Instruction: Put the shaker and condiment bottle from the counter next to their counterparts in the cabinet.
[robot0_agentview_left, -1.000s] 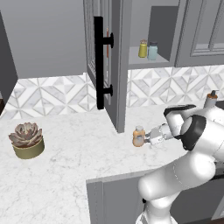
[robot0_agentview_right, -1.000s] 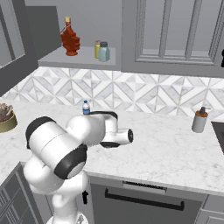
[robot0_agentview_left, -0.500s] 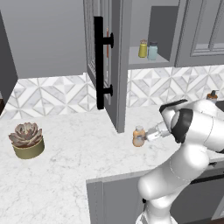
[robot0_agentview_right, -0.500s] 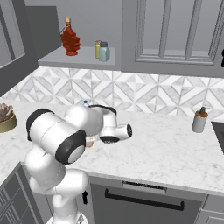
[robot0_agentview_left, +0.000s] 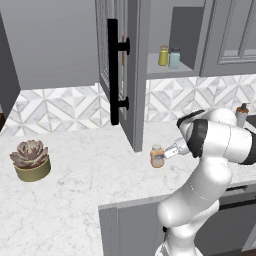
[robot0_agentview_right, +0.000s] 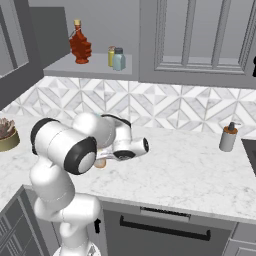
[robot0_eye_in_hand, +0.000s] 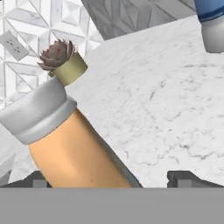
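The condiment bottle (robot0_agentview_left: 157, 155), squat and orange, stands on the white marble counter (robot0_agentview_left: 90, 175) just right of the open cabinet door (robot0_agentview_left: 134, 60). My gripper (robot0_agentview_left: 168, 153) is at its right side, open. In the hand view the condiment bottle (robot0_eye_in_hand: 74, 153) looms tilted between my fingertips (robot0_eye_in_hand: 186, 178), close to the left one, with a gap on the right. A blue and grey jar, apparently the shaker (robot0_eye_in_hand: 214, 22), stands at the top right corner. On the cabinet shelf (robot0_agentview_left: 170, 70) sit a yellow bottle (robot0_agentview_left: 163, 55) and a teal jar (robot0_agentview_left: 174, 58).
A potted succulent (robot0_agentview_left: 31, 160) sits on the counter's left. A grey pump dispenser (robot0_agentview_right: 228, 137) stands at the right by the backsplash. A red bottle (robot0_agentview_right: 80, 46) shares the shelf. The door's black bar handle (robot0_agentview_left: 114, 75) juts out over the counter.
My hand has slid left along the counter until its open fingers straddle the orange bottle. The bottle itself has moved slightly left.
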